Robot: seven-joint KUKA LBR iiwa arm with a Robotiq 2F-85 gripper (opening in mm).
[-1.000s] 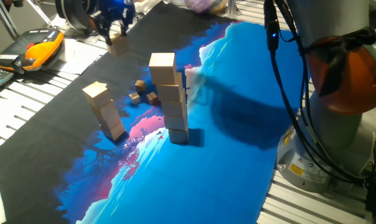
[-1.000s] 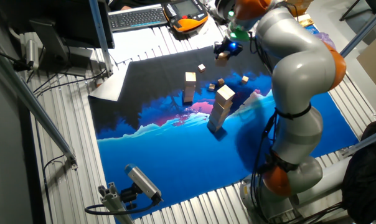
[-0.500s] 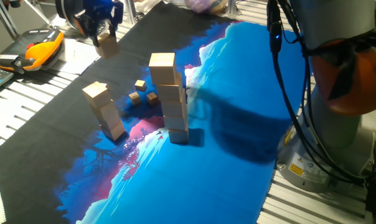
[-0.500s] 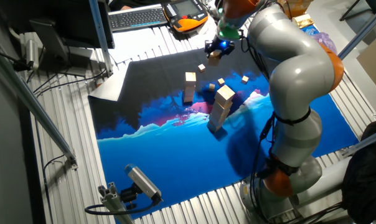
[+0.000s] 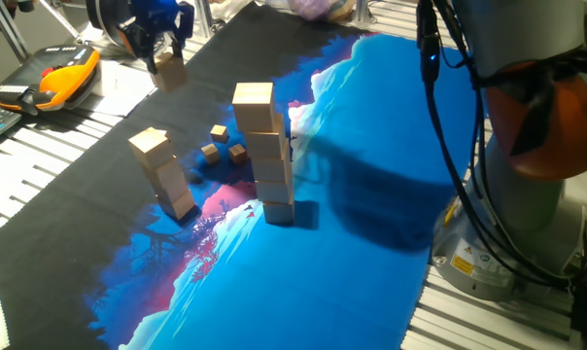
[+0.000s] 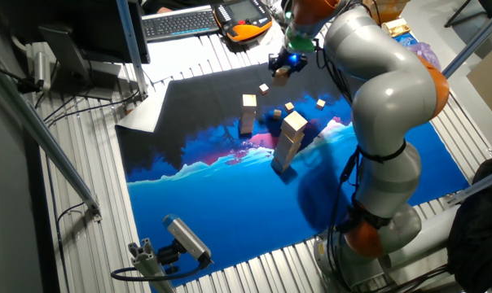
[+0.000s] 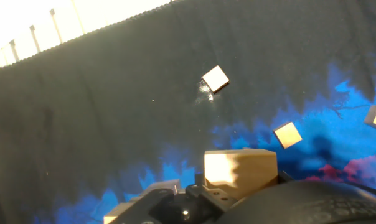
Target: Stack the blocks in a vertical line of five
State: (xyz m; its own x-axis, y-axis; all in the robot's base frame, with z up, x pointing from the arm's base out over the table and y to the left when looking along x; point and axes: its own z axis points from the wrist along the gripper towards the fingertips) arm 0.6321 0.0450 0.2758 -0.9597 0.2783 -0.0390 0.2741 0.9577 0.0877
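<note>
Gripper (image 5: 164, 51): your fingers are clamped on a block (image 5: 169, 71), lifted off the mat (image 5: 371, 175).
Hand view: you see several small cubes (image 7: 215, 79) lying flat below.
Held block: hangs level, no long axis.

Your gripper (image 5: 157, 44) sits further toward the far-left corner of the mat than a second ago, carrying its clamped block (image 5: 169, 71) along with it, higher above the tabletop. The arm (image 6: 376, 73) leans over that way too. No shift in the last half second.
</note>
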